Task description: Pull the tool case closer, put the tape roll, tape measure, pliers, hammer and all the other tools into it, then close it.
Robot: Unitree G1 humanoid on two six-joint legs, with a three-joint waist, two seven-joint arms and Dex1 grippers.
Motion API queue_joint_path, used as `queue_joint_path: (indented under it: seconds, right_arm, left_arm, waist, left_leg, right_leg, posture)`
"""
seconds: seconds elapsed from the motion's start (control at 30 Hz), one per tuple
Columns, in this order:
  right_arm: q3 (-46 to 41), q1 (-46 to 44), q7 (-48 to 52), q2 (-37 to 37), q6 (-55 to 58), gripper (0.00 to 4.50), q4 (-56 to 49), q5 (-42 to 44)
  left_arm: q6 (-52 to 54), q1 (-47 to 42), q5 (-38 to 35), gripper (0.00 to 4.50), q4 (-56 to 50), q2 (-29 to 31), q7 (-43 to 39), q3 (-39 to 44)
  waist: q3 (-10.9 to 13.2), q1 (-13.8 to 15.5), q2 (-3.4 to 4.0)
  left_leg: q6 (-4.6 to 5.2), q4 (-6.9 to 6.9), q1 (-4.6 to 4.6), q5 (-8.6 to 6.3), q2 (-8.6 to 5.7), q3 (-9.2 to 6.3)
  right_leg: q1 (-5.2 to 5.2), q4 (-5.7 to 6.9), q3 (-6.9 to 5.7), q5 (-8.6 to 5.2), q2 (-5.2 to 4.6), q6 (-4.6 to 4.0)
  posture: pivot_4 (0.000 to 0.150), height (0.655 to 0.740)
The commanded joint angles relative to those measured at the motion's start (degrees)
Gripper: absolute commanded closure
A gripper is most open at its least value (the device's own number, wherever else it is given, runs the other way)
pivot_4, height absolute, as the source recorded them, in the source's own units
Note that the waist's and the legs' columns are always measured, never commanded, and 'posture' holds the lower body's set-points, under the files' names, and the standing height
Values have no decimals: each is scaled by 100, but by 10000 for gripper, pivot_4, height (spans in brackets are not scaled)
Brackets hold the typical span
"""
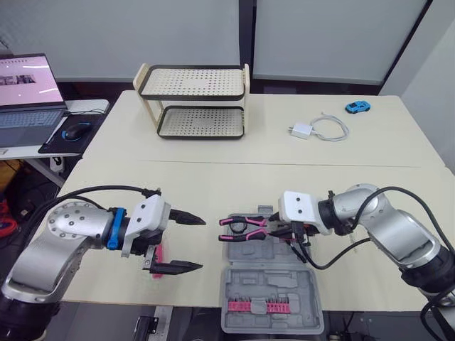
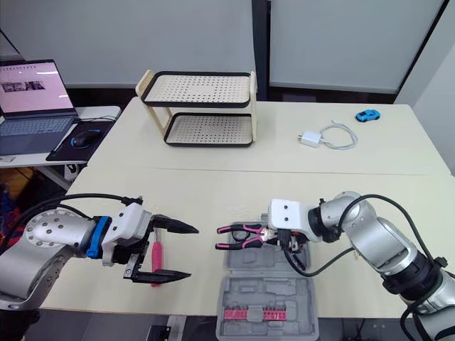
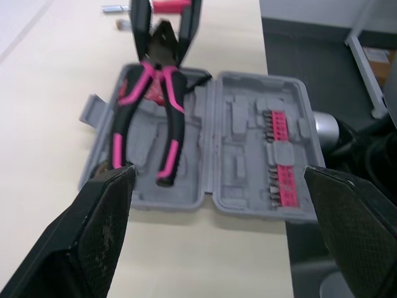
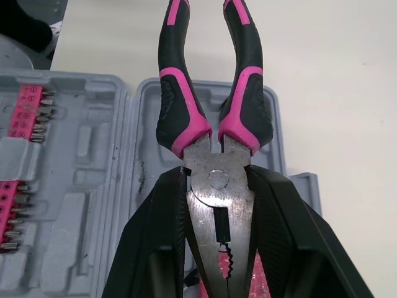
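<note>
The grey tool case (image 1: 270, 280) lies open at the table's front edge, with a pink bit strip (image 1: 256, 307) in its near half. My right gripper (image 1: 276, 229) is shut on the metal jaws of the pink-and-black pliers (image 1: 244, 228). It holds them just above the case's far half, handles pointing toward my left arm. My left gripper (image 1: 183, 243) is open to the left of the case, with nothing between its fingers. A pink-handled tool (image 2: 156, 257) lies on the table under it, partly hidden. In the right wrist view the pliers (image 4: 214, 118) stick out between the black fingers (image 4: 155, 248).
A two-tier perforated rack (image 1: 193, 99) stands at the back of the table. A white charger with cable (image 1: 320, 129) and a blue toy car (image 1: 357, 107) lie at the back right. A laptop (image 1: 25, 92) and mouse (image 1: 75, 130) sit on a side desk at the left.
</note>
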Motion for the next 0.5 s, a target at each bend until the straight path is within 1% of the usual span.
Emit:
queue_joint_path:
  seconds: [0.03,0.13,0.27,0.5]
  right_arm:
    - [135,-85,91,-164,223,32978,-392,-132]
    - [364,-114,133,-242,488,32978,-462,-257]
    - [578,-183,75,-246,713,32978,-436,-434]
    - [701,-290,-33,-119,1102,32978,-416,-517]
  left_arm:
    - [-288,85,-358,0,-24,-270,203,417]
    - [-620,315,-220,0,160,-258,75,533]
    - [-394,591,-384,0,87,-61,-34,543]
    - [-849,743,-210,0,176,-27,-201,468]
  waist:
    - [0,2,0]
    - [0,-9,0]
    - [0,-37,0]
    - [0,-24,0]
  left_leg:
    - [0,0,0,0,0,0]
    - [0,0,0,0,-1,1]
    - [0,-3,1,0,2,3]
    - [0,-4,1,-1,1,2]
  right_leg:
    - [0,-1,0,0,0,0]
    - [0,0,2,0,-1,0]
    - [-2,0,3,0,1,0]
    - [-3,0,2,0,1,-1]
  posture:
    - [1500,7400]
    - [1500,7400]
    - [1500,7400]
    - [1500,7400]
